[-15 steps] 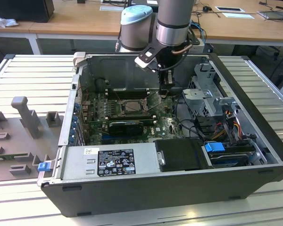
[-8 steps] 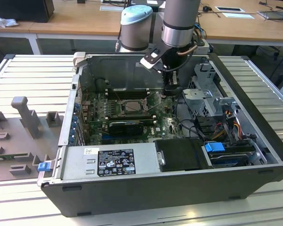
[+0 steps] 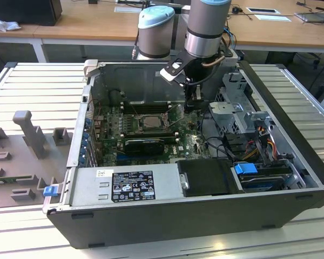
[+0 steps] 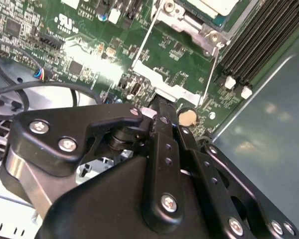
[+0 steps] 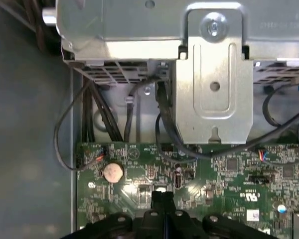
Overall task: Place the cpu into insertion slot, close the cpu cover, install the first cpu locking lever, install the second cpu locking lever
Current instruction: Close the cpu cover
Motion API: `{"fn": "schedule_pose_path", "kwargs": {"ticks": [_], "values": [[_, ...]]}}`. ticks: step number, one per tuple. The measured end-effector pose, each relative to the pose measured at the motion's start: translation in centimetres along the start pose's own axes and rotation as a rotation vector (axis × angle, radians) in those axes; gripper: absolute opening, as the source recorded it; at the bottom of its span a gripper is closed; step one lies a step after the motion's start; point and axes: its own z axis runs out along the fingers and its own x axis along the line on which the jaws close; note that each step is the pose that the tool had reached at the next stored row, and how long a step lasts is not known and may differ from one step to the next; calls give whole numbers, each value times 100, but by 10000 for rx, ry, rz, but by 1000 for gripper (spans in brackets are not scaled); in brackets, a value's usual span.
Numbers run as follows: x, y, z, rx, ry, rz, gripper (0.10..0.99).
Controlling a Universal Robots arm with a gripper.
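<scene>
At the exterior view's left, grey fixtures sat on the slatted worktop. Next to them lay the opened computer case, with a silver power supply along its near wall.

Further in, the green circuit board carried the insertion slot. The cpu lay flat inside it, pale and square. In the second wrist view the slot's silvery rim framed a corner of the cpu. Two thin wire levers ran out from that rim, unlatched. The cpu cover appeared to stand swung up off the slot, on the side toward the claw. Long black memory slots ran alongside.

To the exterior view's right of the slot, the claw hung low over the board. In both wrist views its fingers were pressed together with nothing seen between them. The tips were just beside the cover's lower edge, and whether they touched it could not be told. A coin battery sat on the board near the tips.

Beyond it, black cables trailed toward the metal drive cage, which filled the case's end at the exterior view's right.
</scene>
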Motion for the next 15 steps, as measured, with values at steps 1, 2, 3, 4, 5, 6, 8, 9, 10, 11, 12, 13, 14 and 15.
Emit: {"fn": "schedule_pose_path", "kwargs": {"ticks": [1, 2, 3, 4, 5, 6, 8, 9, 10, 11, 12, 13, 14, 15], "values": [[0, -5, 0, 0, -1, -1, 106], [0, -7, 1, 1, -4, -1, 106], [0, -8, 1, 1, -13, -3, 106], [0, -14, 1, 1, -15, -1, 106], [0, -19, 1, 0, -15, -1, 106], [0, -29, 1, 0, -14, -1, 106], [0, -49, 1, 0, -14, -1, 106], [0, -53, 1, 0, -14, -1, 106], [0, -56, 1, 0, -14, -1, 106], [0, -60, 1, 0, -13, -1, 106], [0, -65, 1, 0, -14, -2, 106], [0, -69, 1, 0, -14, -1, 106], [0, -72, 1, 0, -14, -1, 106], [0, -82, 1, -1, -14, -1, 106]]}}
